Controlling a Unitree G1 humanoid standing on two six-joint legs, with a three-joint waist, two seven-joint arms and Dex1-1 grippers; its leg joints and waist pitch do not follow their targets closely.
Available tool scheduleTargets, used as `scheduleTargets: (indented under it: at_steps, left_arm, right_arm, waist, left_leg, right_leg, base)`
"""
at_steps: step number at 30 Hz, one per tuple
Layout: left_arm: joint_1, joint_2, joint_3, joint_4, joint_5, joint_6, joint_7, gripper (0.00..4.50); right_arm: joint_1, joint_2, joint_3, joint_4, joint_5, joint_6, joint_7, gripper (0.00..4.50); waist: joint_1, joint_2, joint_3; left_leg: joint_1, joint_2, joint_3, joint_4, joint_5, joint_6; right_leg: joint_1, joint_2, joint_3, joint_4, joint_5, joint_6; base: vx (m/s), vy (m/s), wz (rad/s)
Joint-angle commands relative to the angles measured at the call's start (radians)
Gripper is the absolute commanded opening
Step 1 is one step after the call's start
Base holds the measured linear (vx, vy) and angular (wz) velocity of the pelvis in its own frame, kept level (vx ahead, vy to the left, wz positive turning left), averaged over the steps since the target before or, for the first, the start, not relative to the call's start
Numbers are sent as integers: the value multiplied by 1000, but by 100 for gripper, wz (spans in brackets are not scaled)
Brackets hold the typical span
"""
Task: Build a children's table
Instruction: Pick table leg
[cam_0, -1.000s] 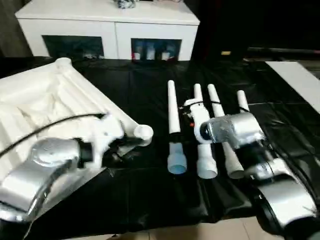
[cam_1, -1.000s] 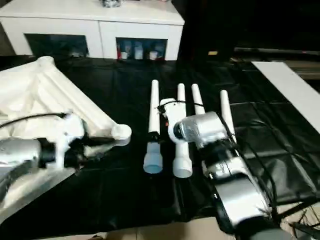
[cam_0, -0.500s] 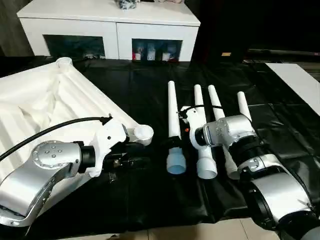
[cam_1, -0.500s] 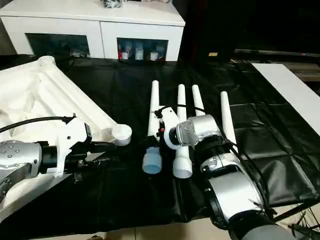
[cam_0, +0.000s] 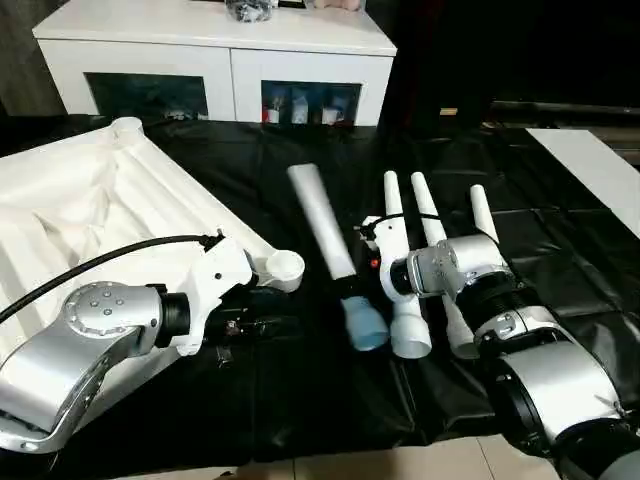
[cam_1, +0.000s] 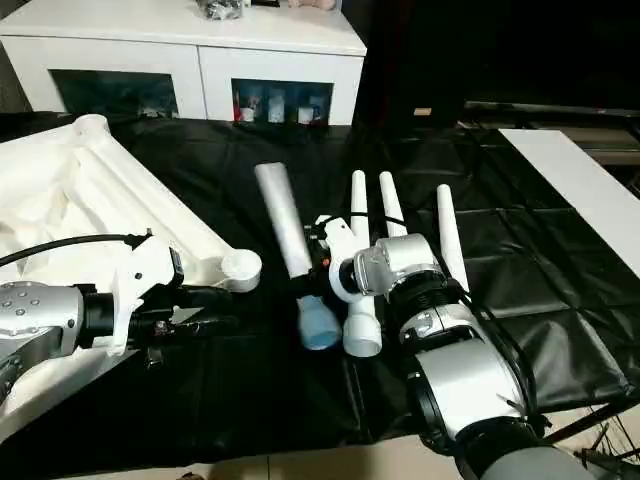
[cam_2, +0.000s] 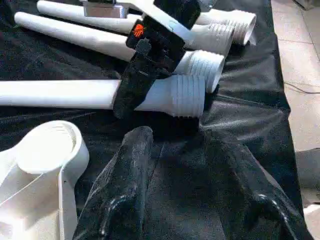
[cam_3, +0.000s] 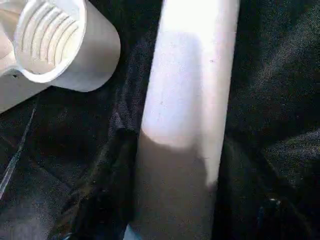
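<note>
The children's table top (cam_0: 90, 210) lies upside down on the left, ribs up, with a round corner socket (cam_0: 285, 265) facing the legs. My right gripper (cam_0: 352, 285) is shut on the leftmost table leg (cam_0: 322, 222), just above its threaded end (cam_2: 187, 95). That leg lies askew, its far end swung left. The right wrist view shows the leg (cam_3: 190, 100) running between both black fingers (cam_3: 102, 190). Three more legs (cam_0: 432, 225) lie side by side to the right. Just beside the socket, my left gripper (cam_0: 265, 311) is open with nothing in it.
Black sheeting (cam_0: 300, 400) covers the work surface, and its front edge is close to me. A white cabinet (cam_0: 220, 60) with dark glass doors stands behind. A white panel (cam_0: 590, 160) lies at the far right.
My right gripper has closed on the leftmost leg, and the leg's far end has swung left, out of line with the others. The left arm has held still.
</note>
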Motion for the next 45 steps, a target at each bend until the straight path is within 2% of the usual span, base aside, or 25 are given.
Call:
scheduleTargets:
  at_steps: [1, 5, 8, 9, 10, 13, 14, 15, 16, 17, 18, 21, 22, 23, 25, 27, 29, 30, 31, 32, 33, 34, 40, 42, 45]
  left_arm:
    - [-13, 3, -2, -14, -7, 10, 15, 198]
    - [-32, -6, 26, 28, 16, -1, 52, 198]
    - [-47, -17, 43, 51, 29, -11, 78, 198]
    - [-51, -18, 48, 59, 37, -21, 86, 198]
    - [-55, -20, 54, 69, 43, -27, 95, 198]
    - [-86, -47, 75, 120, 83, -54, 169, 198]
    - [-102, -65, 86, 142, 91, -57, 205, 198]
    - [-111, -76, 93, 154, 94, -57, 225, 198]
    - [-120, -87, 100, 164, 93, -55, 241, 198]
    - [-136, -117, 117, 174, 76, -38, 264, 198]
    - [-136, -117, 117, 174, 76, -38, 264, 198]
    - [-182, -216, 174, 192, 10, 9, 327, 225]
    - [-182, -216, 174, 192, 10, 9, 327, 231]
    - [-197, -249, 195, 198, -14, 28, 347, 231]
    - [-246, -341, 265, 217, -107, 76, 392, 245]
    - [-304, -430, 322, 231, -222, 116, 423, 270]
    - [-326, -459, 338, 238, -260, 127, 429, 272]
    - [-356, -495, 365, 247, -308, 146, 442, 276]
    - [-363, -502, 372, 250, -321, 150, 446, 296]
    - [-389, -525, 394, 261, -360, 167, 457, 309]
    - [-394, -529, 398, 264, -367, 169, 458, 313]
    - [-404, -537, 405, 268, -382, 174, 462, 315]
    - [-464, -594, 473, 271, -546, 235, 493, 359]
    - [-465, -599, 476, 264, -568, 239, 489, 396]
    - [-455, -599, 462, 243, -568, 252, 489, 406]
  right_arm:
    - [14, 1, -3, 47, -6, 24, -20, 204]
    - [-9, -6, -93, 25, 52, 11, -21, 191]
    - [-12, -11, -138, -3, 87, 0, -20, 186]
    - [-12, -11, -153, -17, 96, -7, -21, 186]
    - [-10, -12, -169, -34, 107, -15, -20, 185]
    - [24, -21, -190, -148, 134, -58, 11, 185]
    - [49, -25, -191, -213, 142, -82, 29, 185]
    - [65, -27, -192, -253, 145, -96, 40, 185]
    - [80, -29, -195, -291, 152, -109, 52, 184]
    - [103, -40, -198, -356, 171, -91, 81, 184]
    - [103, -40, -198, -356, 171, -91, 81, 184]
    - [158, -60, -213, -500, 228, -108, 155, 184]
    - [158, -60, -213, -500, 228, -108, 155, 184]
    - [174, -63, -217, -539, 242, -123, 171, 184]
    - [211, -73, -227, -634, 283, -147, 224, 184]
    - [248, -89, -229, -751, 335, -129, 272, 184]
    - [257, -97, -221, -788, 346, -120, 285, 184]
    - [267, -107, -210, -829, 356, -110, 303, 184]
    - [268, -108, -208, -836, 358, -108, 306, 184]
    - [273, -113, -201, -862, 366, -103, 316, 184]
    - [274, -114, -199, -866, 368, -103, 318, 184]
    - [277, -116, -196, -875, 371, -101, 323, 184]
    - [316, -133, -162, -951, 395, -89, 333, 184]
    - [319, -131, -161, -956, 394, -88, 327, 184]
    - [325, -134, -149, -965, 385, -95, 315, 184]
  waist:
    - [2, 30, -61]
    - [3, 35, -64]
    - [3, 32, -66]
    - [5, 39, -67]
    - [4, 37, -66]
    - [6, 36, -70]
    - [7, 41, -68]
    - [12, 40, -70]
    - [12, 41, -72]
    - [14, 38, -72]
    - [18, 38, -73]
    - [21, 39, -71]
    - [26, 36, -71]
    - [24, 35, -69]
    - [31, 34, -68]
    - [33, 30, -68]
    - [33, 28, -67]
    - [31, 30, -65]
    - [31, 27, -64]
    - [29, 35, -63]
    - [29, 30, -65]
    - [28, 30, -64]
    - [28, 33, -66]
    - [28, 34, -66]
    - [28, 35, -65]
  left_leg:
    - [27, 26, -2, -77, -226, -115]
    - [27, 24, -3, -75, -214, -114]
    - [24, 24, -3, -73, -184, -105]
    - [23, 23, -3, -72, -171, -104]
    - [23, 23, -2, -72, -172, -103]
    - [23, 23, -2, -69, -143, -93]
    - [22, 23, -2, -69, -143, -92]
    - [25, 24, -2, -66, -132, -89]
    - [23, 24, -4, -67, -123, -89]
    - [23, 22, -2, -66, -114, -87]
    - [25, 23, -2, -65, -108, -84]
    - [25, 24, -1, -65, -126, -81]
    - [27, 23, -1, -65, -131, -80]
    - [23, 23, -2, -67, -138, -80]
    - [29, 25, 1, -65, -168, -78]
    - [21, 23, -3, -67, -161, -68]
    - [22, 22, -3, -66, -161, -62]
    - [22, 22, -3, -67, -169, -59]
    - [22, 22, -4, -67, -174, -56]
    - [20, 20, -5, -67, -176, -58]
    - [22, 21, -4, -65, -175, -56]
    - [21, 20, -4, -66, -174, -53]
    - [19, 21, -7, -64, -150, -50]
    - [20, 22, -6, -64, -146, -48]
    - [21, 23, -7, -66, -159, -51]
  right_leg:
    - [27, -51, 24, -64, -45, -210]
    - [27, -50, 23, -62, -22, -210]
    - [32, -49, 23, -60, 16, -213]
    - [31, -48, 22, -58, 34, -217]
    - [31, -48, 21, -60, 36, -217]
    - [36, -48, 21, -56, 76, -211]
    - [35, -46, 22, -56, 84, -207]
    - [35, -45, 22, -56, 111, -201]
    - [39, -46, 21, -54, 125, -202]
    - [38, -44, 21, -54, 139, -205]
    - [39, -43, 20, -54, 150, -210]
    - [40, -45, 22, -56, 133, -221]
    - [39, -45, 22, -58, 131, -228]
    - [41, -45, 21, -58, 119, -228]
    - [40, -49, 24, -66, 80, -236]
    - [45, -49, 23, -65, 78, -239]
    - [44, -49, 22, -67, 59, -236]
    - [42, -47, 23, -69, 39, -233]
    - [43, -48, 23, -72, 20, -230]
    - [42, -48, 23, -72, 10, -227]
    - [42, -49, 24, -75, 6, -226]
    - [42, -47, 23, -77, -4, -222]
    - [45, -45, 22, -72, 39, -231]
    - [44, -45, 21, -72, 49, -231]
    - [43, -46, 21, -75, 23, -226]
  base:
    - [0, 0, 0]
    - [0, 0, 0]
    - [0, 0, 0]
    - [0, 0, 0]
    - [0, 0, 0]
    - [0, 0, 0]
    - [0, 0, 0]
    - [0, 0, 0]
    - [0, 0, 0]
    - [0, 0, 0]
    - [0, 0, 0]
    - [0, 0, 0]
    - [0, 0, 0]
    - [0, 0, 0]
    - [0, 0, 0]
    - [0, 0, 0]
    - [0, 0, 0]
    - [0, 0, 0]
    - [0, 0, 0]
    - [0, 0, 0]
    - [0, 0, 0]
    - [0, 0, 0]
    - [0, 0, 0]
    - [0, 0, 0]
    - [0, 0, 0]
